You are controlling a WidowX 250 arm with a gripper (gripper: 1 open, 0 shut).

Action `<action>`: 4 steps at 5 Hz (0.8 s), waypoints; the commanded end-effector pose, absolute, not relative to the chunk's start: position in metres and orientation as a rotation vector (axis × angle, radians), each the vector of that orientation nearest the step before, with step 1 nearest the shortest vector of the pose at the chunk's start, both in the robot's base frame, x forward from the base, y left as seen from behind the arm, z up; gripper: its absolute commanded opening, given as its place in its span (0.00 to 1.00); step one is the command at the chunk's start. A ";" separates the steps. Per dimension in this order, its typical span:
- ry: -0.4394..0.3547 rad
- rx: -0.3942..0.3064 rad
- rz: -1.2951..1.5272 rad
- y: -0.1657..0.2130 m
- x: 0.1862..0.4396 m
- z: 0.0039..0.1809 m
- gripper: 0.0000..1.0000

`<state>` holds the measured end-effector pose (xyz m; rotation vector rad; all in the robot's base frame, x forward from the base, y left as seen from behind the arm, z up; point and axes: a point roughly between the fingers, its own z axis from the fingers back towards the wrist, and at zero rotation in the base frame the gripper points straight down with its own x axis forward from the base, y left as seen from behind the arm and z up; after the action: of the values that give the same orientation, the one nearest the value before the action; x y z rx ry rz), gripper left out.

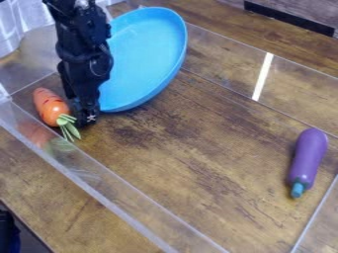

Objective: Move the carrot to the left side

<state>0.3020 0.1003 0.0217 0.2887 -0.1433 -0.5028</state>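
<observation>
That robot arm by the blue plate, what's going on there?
The robot arm's gripper is down at the table's left side, jaws open, right next to the carrot and not holding it. The blue plate behind the arm is tipped up on one edge instead of lying flat. A purple eggplant lies far off to the right, untouched.

No readable text, labels, brands, numbers or signs anywhere in the camera view.
</observation>
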 end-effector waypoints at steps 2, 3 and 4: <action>-0.144 0.276 -0.457 0.119 0.326 0.012 1.00; -0.154 0.274 -0.428 0.130 0.339 0.008 1.00; -0.164 0.262 -0.391 0.123 0.338 0.005 1.00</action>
<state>0.3471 0.1230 0.0218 0.2860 -0.2008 -0.4103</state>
